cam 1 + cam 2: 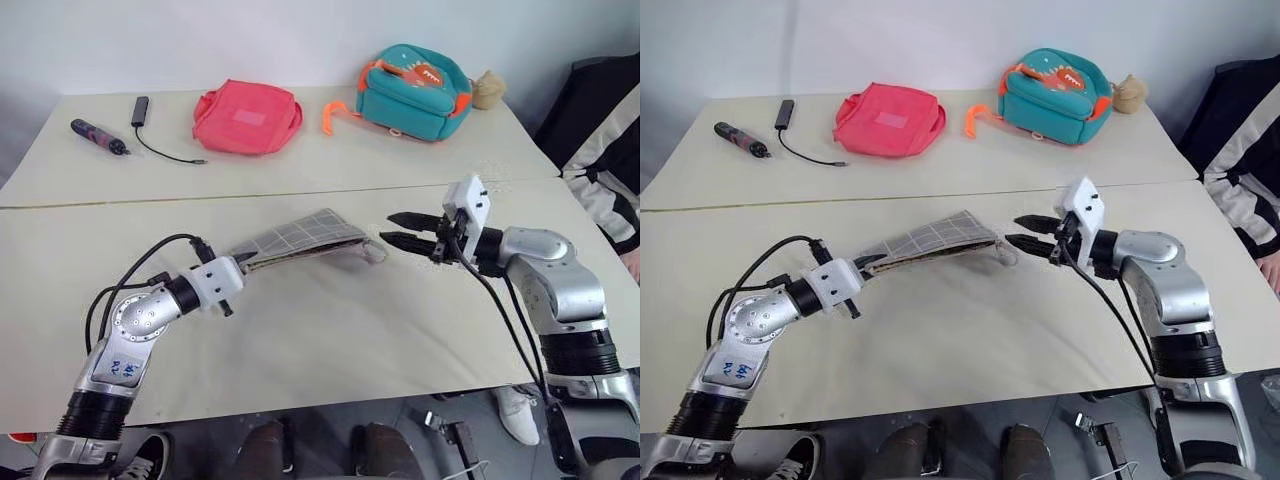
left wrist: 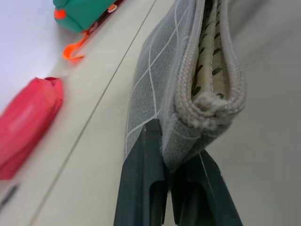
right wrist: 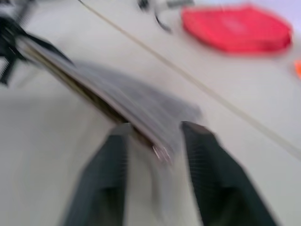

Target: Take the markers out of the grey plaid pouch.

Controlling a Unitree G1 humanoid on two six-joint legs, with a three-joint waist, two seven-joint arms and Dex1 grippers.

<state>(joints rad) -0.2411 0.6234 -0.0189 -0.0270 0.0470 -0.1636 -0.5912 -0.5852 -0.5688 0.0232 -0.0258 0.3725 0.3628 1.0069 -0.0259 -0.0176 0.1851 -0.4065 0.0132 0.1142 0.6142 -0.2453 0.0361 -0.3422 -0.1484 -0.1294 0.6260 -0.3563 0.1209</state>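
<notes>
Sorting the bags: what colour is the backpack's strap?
Orange, clearest in the left eye view: strap on the teal backpack.

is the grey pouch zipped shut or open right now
Open, at least partly: in the left wrist view the grey plaid pouch shows a gap between its zipper edges, with spotted lining inside. No markers are visible.

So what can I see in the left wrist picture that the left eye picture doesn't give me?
The left wrist view gives a close look at the left gripper's fingers clamped on the corner of the grey plaid pouch, zipper edge and inner lining visible. The left eye view adds the right gripper, open at the pouch's far end, a black-and-red pen-like tool and a black cable stick. Both show the pouch, the pink bag and the teal backpack.
</notes>
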